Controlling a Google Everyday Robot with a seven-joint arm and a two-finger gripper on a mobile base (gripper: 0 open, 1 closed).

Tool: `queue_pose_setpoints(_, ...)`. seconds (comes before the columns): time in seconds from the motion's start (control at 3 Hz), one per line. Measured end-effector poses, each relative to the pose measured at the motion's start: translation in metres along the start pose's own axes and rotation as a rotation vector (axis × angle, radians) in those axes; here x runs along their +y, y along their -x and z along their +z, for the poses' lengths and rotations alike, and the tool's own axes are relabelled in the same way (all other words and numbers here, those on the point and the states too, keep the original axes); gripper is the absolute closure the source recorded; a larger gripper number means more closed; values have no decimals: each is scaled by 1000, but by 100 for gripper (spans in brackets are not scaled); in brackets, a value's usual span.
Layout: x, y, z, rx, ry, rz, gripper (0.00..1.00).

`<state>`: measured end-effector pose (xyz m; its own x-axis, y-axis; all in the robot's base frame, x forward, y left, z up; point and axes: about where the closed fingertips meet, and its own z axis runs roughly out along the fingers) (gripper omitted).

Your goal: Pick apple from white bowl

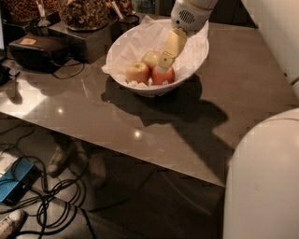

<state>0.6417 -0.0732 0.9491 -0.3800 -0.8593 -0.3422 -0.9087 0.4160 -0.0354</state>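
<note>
The white bowl (196, 51), lined with crumpled white paper, stands on the brown table near its back edge. Three apples lie in it. The orange-red apple (165, 77) is at the front right, one pale yellow-green apple (138, 72) is to its left, and another (150, 58) is behind. My gripper (163, 64) reaches down into the bowl from the upper right. Its yellowish tip is right at the top of the red apple, between it and the rear pale apple. The apple rests in the bowl.
A black box (37, 50) with a cable sits on the table at the left. Snack jars (84, 11) on a dark stand are behind the bowl. My white body (264, 182) fills the lower right. Cables (51, 196) and a blue object (14, 183) lie on the floor below the table's front edge.
</note>
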Motion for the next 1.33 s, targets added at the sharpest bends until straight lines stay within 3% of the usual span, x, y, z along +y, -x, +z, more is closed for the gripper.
queue_pose_setpoints(0.33, -4, 4, 13, 12, 19, 5, 11)
queue_pose_setpoints(1.33, -12, 7, 44, 44, 63, 20, 16)
